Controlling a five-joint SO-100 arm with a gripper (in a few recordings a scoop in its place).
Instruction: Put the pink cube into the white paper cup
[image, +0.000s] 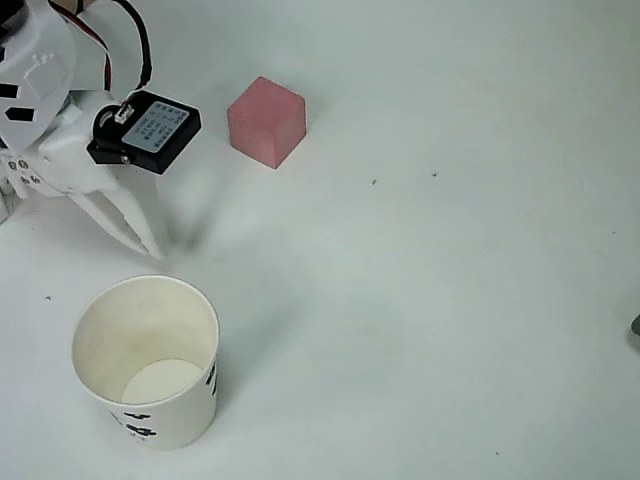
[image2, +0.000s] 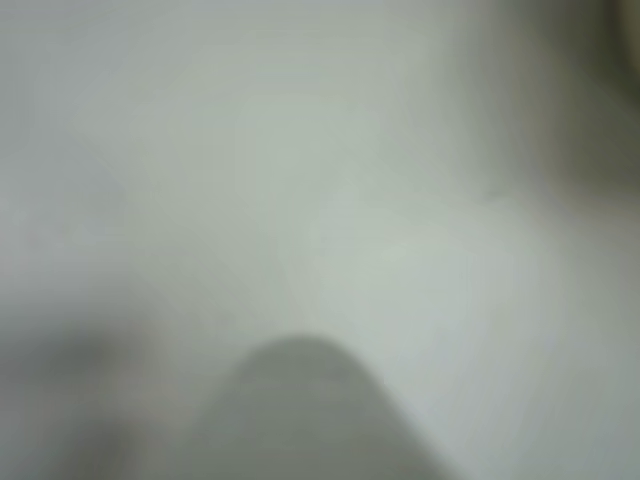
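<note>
arm: white, enters from top-left in overhead view
gripper (image: 140, 235): points down-right, tips low
jaws: together, nothing btw them

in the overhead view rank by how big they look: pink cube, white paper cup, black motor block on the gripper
1. white paper cup, clearly largest
2. black motor block and pink cube look about alike; the block sits nearer the camera, so I won't rank them
</note>
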